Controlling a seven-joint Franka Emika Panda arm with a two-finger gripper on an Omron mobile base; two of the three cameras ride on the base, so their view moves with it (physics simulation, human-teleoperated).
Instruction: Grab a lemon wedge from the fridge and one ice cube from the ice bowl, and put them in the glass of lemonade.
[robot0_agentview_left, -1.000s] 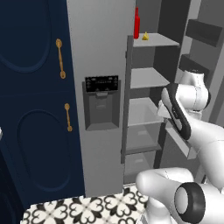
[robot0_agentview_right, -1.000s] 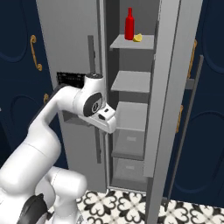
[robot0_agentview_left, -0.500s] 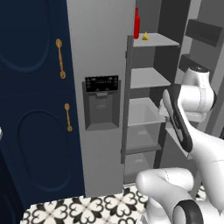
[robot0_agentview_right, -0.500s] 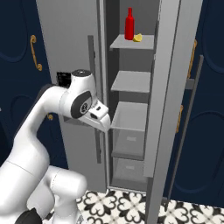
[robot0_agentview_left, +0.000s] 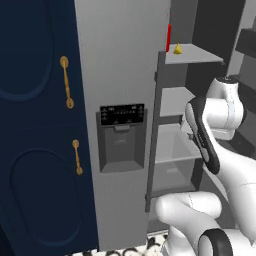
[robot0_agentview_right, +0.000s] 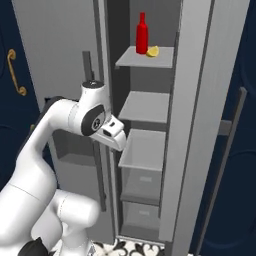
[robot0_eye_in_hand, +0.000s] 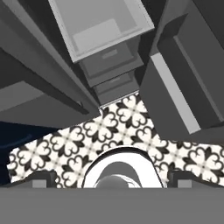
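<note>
Fridge (robot0_agentview_right: 200, 100): tall grey side-by-side unit; its right-hand compartment stands open, with the door swung out to the right of the shelves in the right base view.
Dispenser panel (robot0_agentview_left: 122, 115): black, set in the closed left fridge door, above a grey recess.
Top shelf (robot0_agentview_right: 165, 57): grey, uppermost of the shelves inside the open fridge compartment.
Lemon wedge (robot0_agentview_right: 153, 51): small and bright yellow, lying on the top shelf of the fridge, just beside the red bottle on its right; also seen at (robot0_agentview_left: 177, 48).
Red bottle (robot0_agentview_right: 142, 34): upright on the same top shelf, toward the back of the fridge.
Lower shelves (robot0_agentview_right: 145, 149): two more grey shelves below the top one, bare on their visible parts.
Drawers (robot0_eye_in_hand: 111, 72): grey, stacked at the bottom of the fridge compartment under the lowest shelf.
Gripper (robot0_eye_in_hand: 112, 177): fingers spread to full width with nothing between them; its tips sit at the two lower corners of the hand view, pointing down toward the patterned floor in front of the fridge.
Arm (robot0_agentview_right: 95, 117): white, bent in front of the open fridge at the height of the middle shelves, well below the lemon wedge.
Floor tiles (robot0_eye_in_hand: 113, 127): black-and-white floral pattern, in front of the fridge base.
Cabinets (robot0_agentview_left: 35, 125): navy with gold handles, left of the fridge.
</note>
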